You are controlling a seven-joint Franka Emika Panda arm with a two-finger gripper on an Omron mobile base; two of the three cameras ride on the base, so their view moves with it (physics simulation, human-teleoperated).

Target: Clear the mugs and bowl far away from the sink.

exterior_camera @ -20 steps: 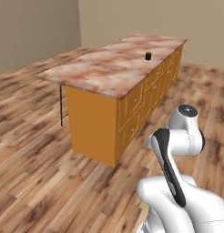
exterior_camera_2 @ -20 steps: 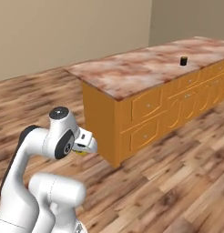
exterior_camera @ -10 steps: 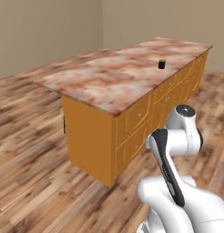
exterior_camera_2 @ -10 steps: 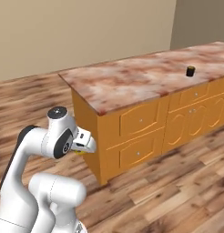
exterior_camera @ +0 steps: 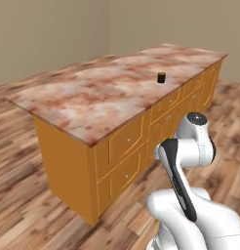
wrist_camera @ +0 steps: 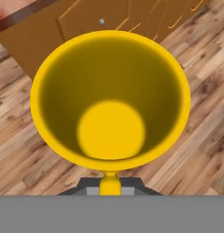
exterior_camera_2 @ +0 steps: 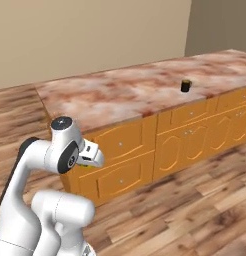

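Observation:
My gripper [wrist_camera: 110, 185] is shut on the handle of a mug [wrist_camera: 111, 98]; the hand view looks straight into its deep yellow inside. From the right base view the gripper [exterior_camera_2: 91, 156] is tucked close to the arm, in front of the island's drawers, with a sliver of the yellow mug [exterior_camera_2: 85, 165] under it. A second small black mug [exterior_camera: 161, 77] [exterior_camera_2: 185, 86] stands upright on the marble island top [exterior_camera: 107, 93], near its front edge. The bowl and the sink are out of view.
The orange wooden island [exterior_camera_2: 145, 150] with drawers and cupboard doors stands just ahead of the base. Its corner [exterior_camera: 90, 146] is the nearest part. Wood plank floor [exterior_camera_2: 195, 200] lies open around it, with beige walls behind.
The whole picture has shifted: the base has driven, so the island is closer and seen more from its drawer side. The arm's pose and its hold on the mug are unchanged.

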